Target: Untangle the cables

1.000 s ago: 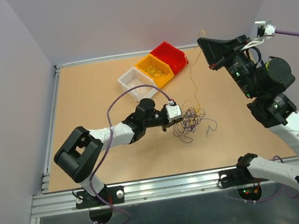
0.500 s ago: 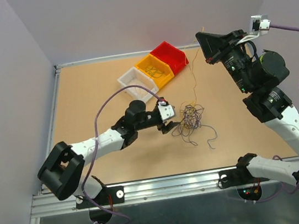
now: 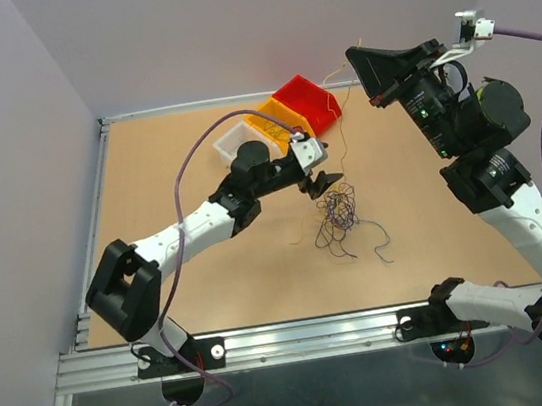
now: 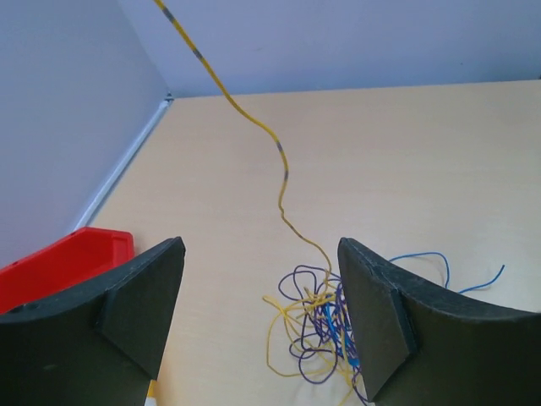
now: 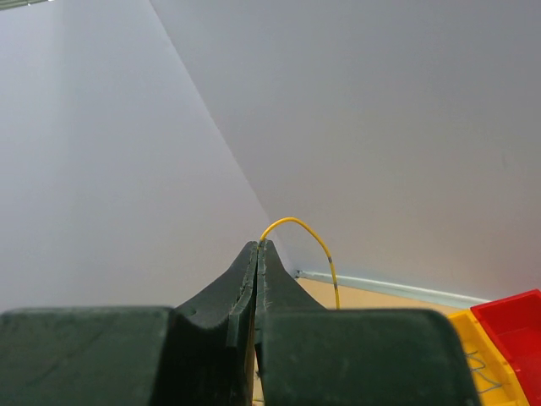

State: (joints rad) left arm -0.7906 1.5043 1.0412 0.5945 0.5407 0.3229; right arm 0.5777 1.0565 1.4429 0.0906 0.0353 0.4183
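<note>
Top external view: the tangle of cables (image 3: 338, 216) lies on the table (image 3: 160, 168) near the middle, a loose knot of yellow, blue and dark strands. The left gripper (image 3: 319, 182) hangs just above it with its jaws spread and nothing between them. From that gripper the knot sits toward 5 o'clock, close by. One yellow cable (image 3: 342, 124) rises out of the knot toward 12 o'clock and up to the right gripper (image 3: 356, 60), which is lifted high at about 1 o'clock from the pile, well apart from it. The left arm is plainly the nearer one to the knot.

Left wrist view: the left gripper (image 4: 258, 321) shows both fingers wide apart and empty. The tangle of cables (image 4: 321, 330) lies low between them, nearer the finger at 3 o'clock. The yellow cable (image 4: 283, 169) runs lengthwise from the knot toward 11 o'clock and out of the top edge, so its long axis points away from the jaws. A red bin (image 4: 68, 262) sits at 9 o'clock.

Right wrist view: the right gripper (image 5: 258, 249) has its jaws pressed together on the yellow cable (image 5: 317, 237), which arcs out of the tips and drops toward 5 o'clock.
</note>
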